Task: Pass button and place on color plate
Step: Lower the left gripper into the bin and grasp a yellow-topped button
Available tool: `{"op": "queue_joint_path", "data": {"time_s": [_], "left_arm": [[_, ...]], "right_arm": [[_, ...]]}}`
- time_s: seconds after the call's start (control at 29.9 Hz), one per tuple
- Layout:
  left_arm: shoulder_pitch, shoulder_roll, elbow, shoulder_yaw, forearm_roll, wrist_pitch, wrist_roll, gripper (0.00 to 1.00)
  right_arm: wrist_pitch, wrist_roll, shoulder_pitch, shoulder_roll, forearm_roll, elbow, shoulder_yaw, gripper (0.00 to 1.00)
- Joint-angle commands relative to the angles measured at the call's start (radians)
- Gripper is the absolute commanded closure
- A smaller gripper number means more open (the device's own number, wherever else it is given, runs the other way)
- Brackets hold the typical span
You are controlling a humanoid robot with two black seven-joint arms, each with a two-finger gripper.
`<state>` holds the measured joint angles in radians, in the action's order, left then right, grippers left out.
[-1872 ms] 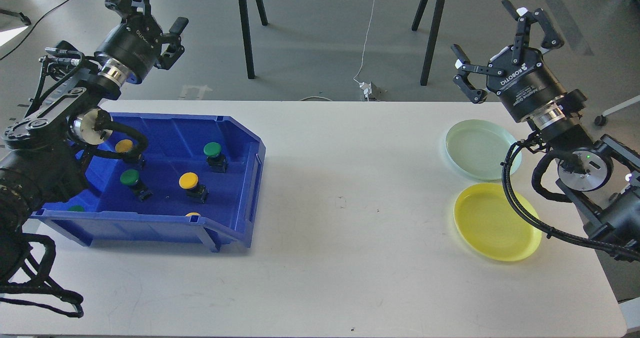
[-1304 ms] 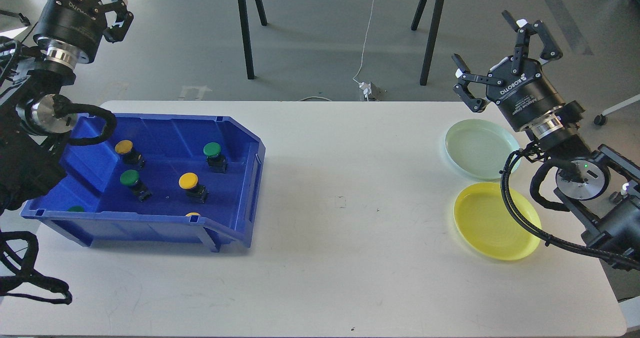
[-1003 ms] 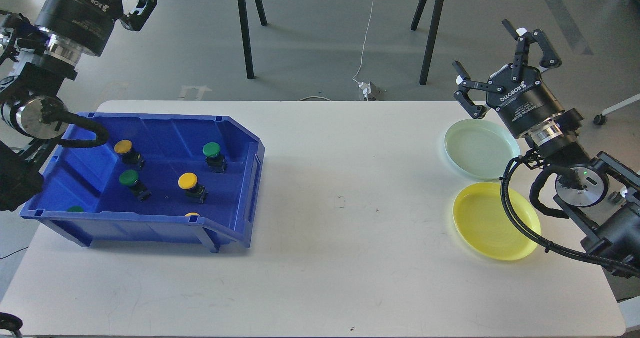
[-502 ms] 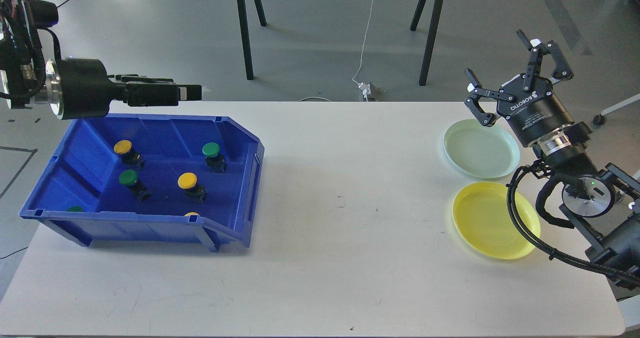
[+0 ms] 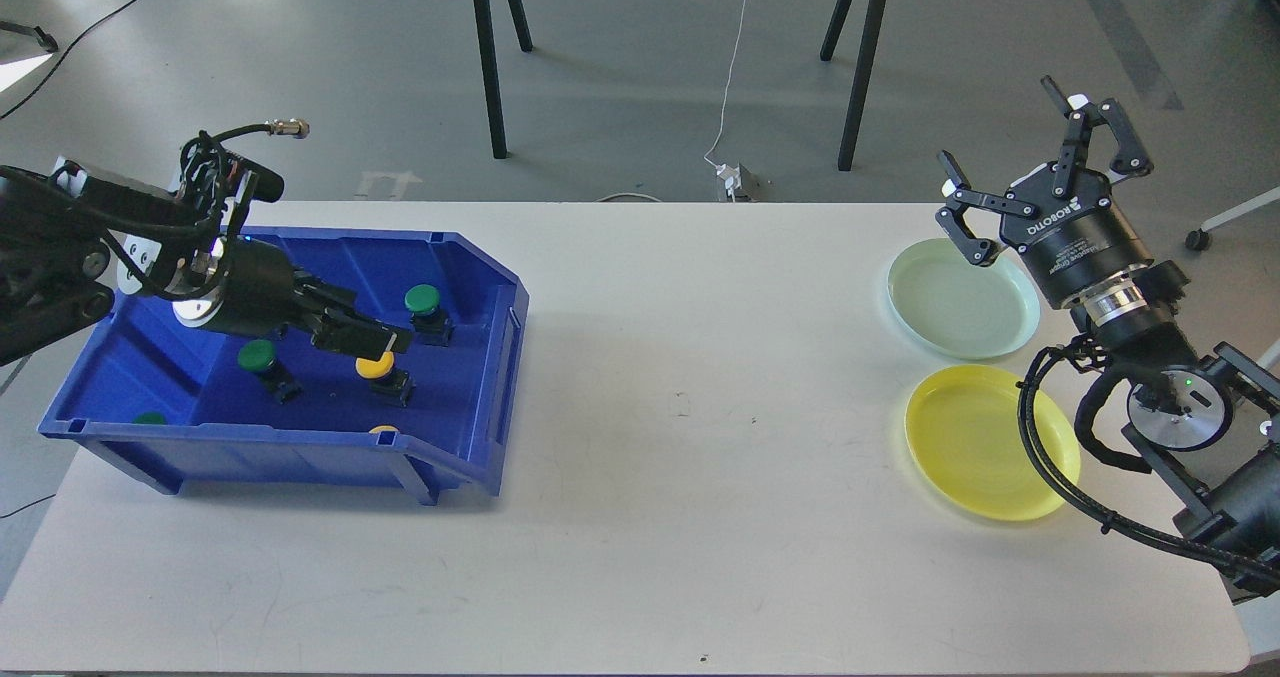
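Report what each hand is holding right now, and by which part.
Nothing is held. The left hand is down inside the blue bin, just above a yellow button, its fingers not distinguishable. The right hand is open and empty above the green plate.

A smooth, matt white table (image 5: 640,517) holds a glossy blue plastic bin (image 5: 300,447) at the left. At the right sit two glossy plastic plates: a translucent pale green plate (image 5: 962,298) farther away and a yellow plate (image 5: 990,442) nearer. The right gripper (image 5: 1035,172) is matt black with a polished metal ring behind it. The floor (image 5: 640,77) beyond looks smooth and grey.
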<state>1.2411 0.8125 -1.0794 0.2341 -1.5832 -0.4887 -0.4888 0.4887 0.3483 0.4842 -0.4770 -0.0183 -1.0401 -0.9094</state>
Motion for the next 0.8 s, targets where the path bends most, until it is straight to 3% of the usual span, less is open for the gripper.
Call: {"op": "queue_joint_path", "data": {"time_s": [0.0,0.23,0.77], "left_arm": [[-0.008,-0.033,0.064,0.025,-0.001,0.000,0.000,0.02],[-0.068,-0.133,0.176,0.036,-0.004,0.000,0.000,0.02],[-0.120,-0.176,0.256,0.034,-0.001,0.000,0.000,0.02]], "right_arm": [[0.000,0.000,-0.009,0.000,0.000,-0.001,-0.006,0.01],[0.000,0.005,-0.022,0.000,0.000,-0.003,-0.036,0.01],[0.000,0.005,-0.050,0.000,0.000,-0.006,-0.048,0.01]]}}
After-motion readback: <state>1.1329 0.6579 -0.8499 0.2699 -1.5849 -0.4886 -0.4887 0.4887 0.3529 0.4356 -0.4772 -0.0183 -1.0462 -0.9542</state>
